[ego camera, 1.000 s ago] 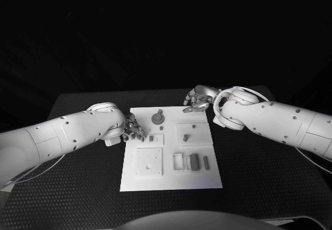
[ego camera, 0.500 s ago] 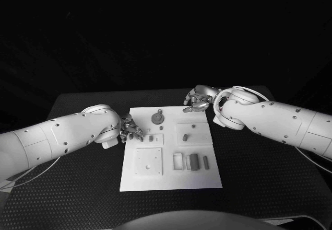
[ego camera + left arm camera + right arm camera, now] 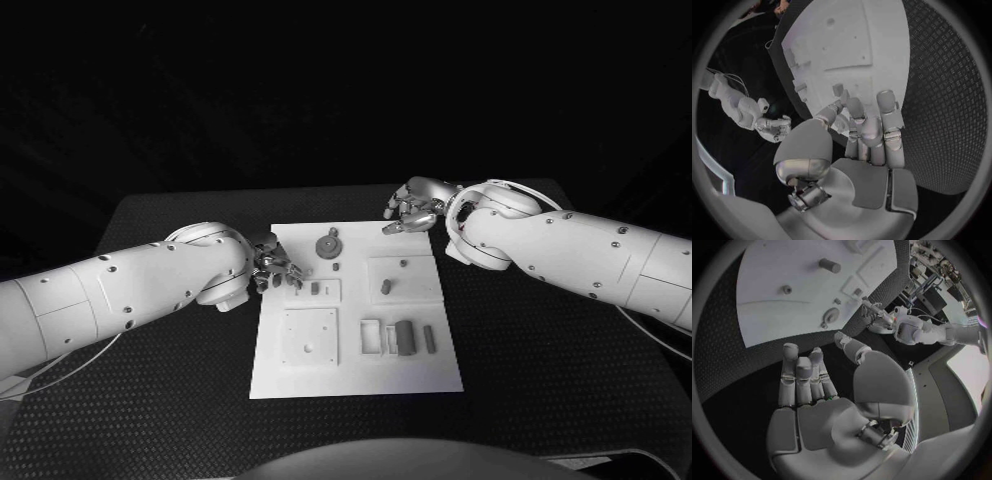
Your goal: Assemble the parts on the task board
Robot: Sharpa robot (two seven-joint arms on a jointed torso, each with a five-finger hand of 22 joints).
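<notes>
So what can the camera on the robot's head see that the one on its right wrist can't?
Head view alone: the whole white board laid out at once, including the row of small slots and pieces at its near end. Right wrist view alone: the right hand from behind, its palm bare and fingers straight out over the black table. Both: the board, the round disc-shaped piece at its far end, and the left hand at the board's edge.

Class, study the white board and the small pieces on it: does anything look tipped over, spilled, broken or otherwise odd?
Nothing stands out. The white board lies flat and square on the black table, its small pieces sit tidily on it, and the right hand holds nothing.
</notes>
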